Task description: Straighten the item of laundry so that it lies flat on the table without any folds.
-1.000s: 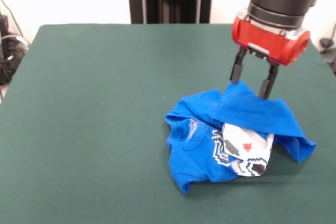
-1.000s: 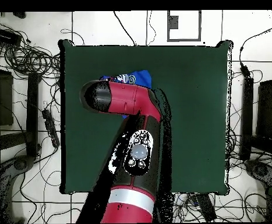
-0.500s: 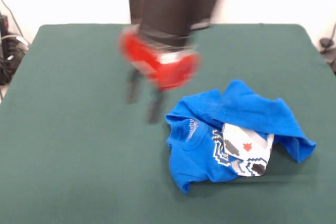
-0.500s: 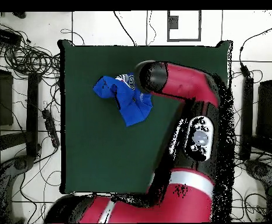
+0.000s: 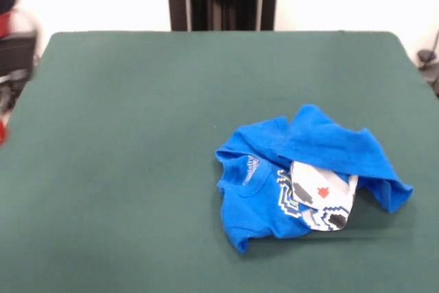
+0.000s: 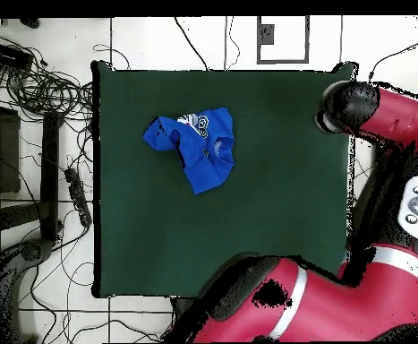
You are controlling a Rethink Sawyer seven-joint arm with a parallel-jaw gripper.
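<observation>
Blue T-shirt (image 5: 295, 180) lies crumpled and folded on the table (image 5: 137, 135).

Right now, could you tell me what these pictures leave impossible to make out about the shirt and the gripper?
- Gripper: front view shows only a red-black blur at the left edge; overhead, the arm covers it, so open or shut is unknown.
- Shirt print: front view, a blue fold lies over most of it, so no lettering can be read.
- Shirt overhead: the print is too small to read.

bright even light; soft shadow under shirt (image 5: 302, 176); motion blur on arm (image 5: 10, 46) at front view's left edge.
</observation>
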